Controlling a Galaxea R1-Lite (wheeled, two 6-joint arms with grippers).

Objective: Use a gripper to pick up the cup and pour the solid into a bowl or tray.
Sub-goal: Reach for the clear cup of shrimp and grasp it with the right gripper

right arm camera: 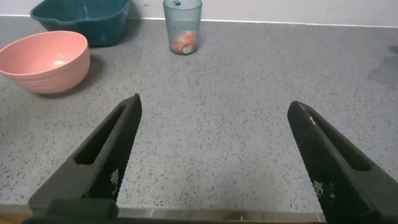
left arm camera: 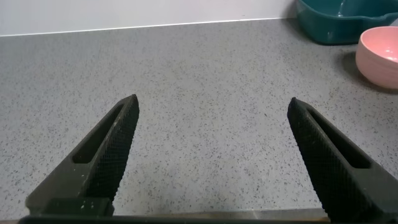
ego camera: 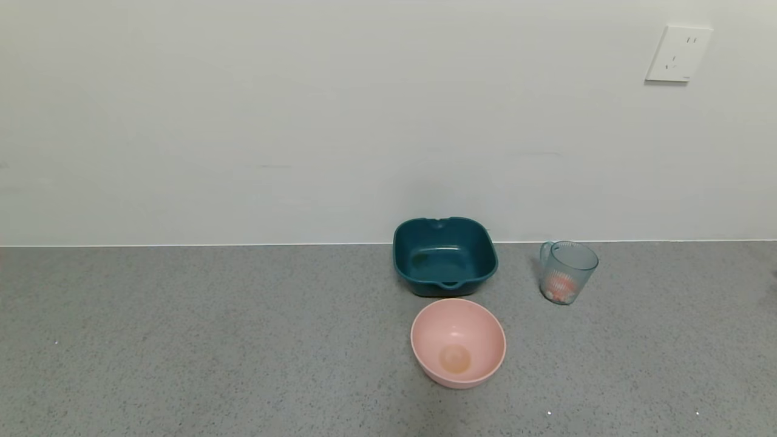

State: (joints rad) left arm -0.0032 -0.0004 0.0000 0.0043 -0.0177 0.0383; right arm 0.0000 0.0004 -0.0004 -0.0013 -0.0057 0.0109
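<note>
Cup waiting, both claws spread
Right claw should reach the cup at 2 o'clock of the pink bowl, grip firmly, stay upright; left claw idle.

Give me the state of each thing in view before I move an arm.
cup: upright, untouched, holds the solid
solid: at the cup's bottom
teal dish: upright, empty
pink bowl: upright, empty
left gripper: jaws open, over bare counter
right gripper: jaws open, facing the cup

Dish at back by wall; round bowl just in front of it; cup to dish's right, apart, w/ pieces inside. All on counter.
</note>
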